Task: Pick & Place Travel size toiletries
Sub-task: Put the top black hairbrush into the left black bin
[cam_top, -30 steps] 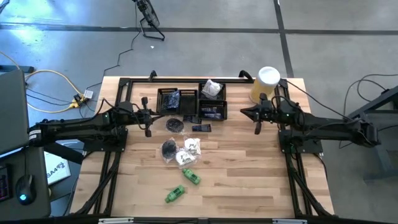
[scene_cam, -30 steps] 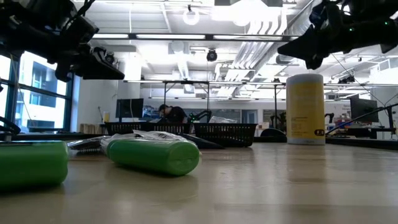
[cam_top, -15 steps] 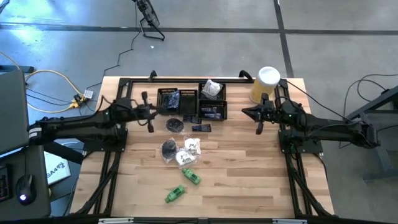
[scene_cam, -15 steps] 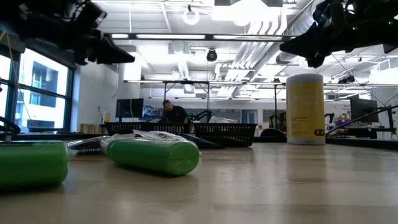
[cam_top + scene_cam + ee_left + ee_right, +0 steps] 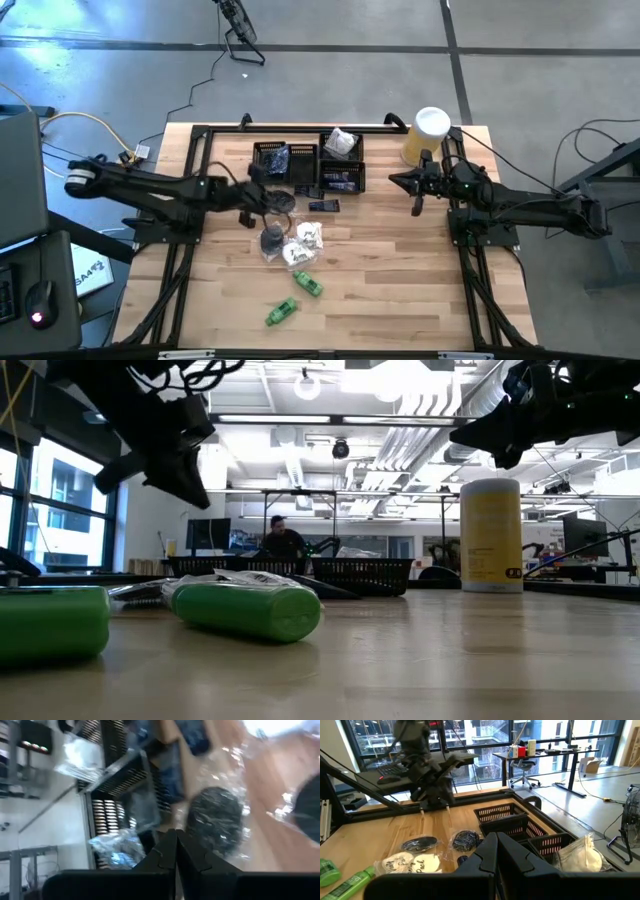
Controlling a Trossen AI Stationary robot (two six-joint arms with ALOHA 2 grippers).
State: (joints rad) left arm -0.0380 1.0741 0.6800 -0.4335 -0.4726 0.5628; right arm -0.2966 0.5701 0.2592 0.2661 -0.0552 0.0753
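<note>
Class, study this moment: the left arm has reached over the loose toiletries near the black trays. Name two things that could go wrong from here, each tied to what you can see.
1. The left gripper hovers with its fingers shut over the round black packet. Descending like this, it might push the packet, not grasp it.
2. The packets lie in a tight cluster, so one grab may drag a neighbour.

The right gripper waits by the yellow canister.

Overhead, table-level and two wrist views (trays [image 5: 308, 165] shared)
</note>
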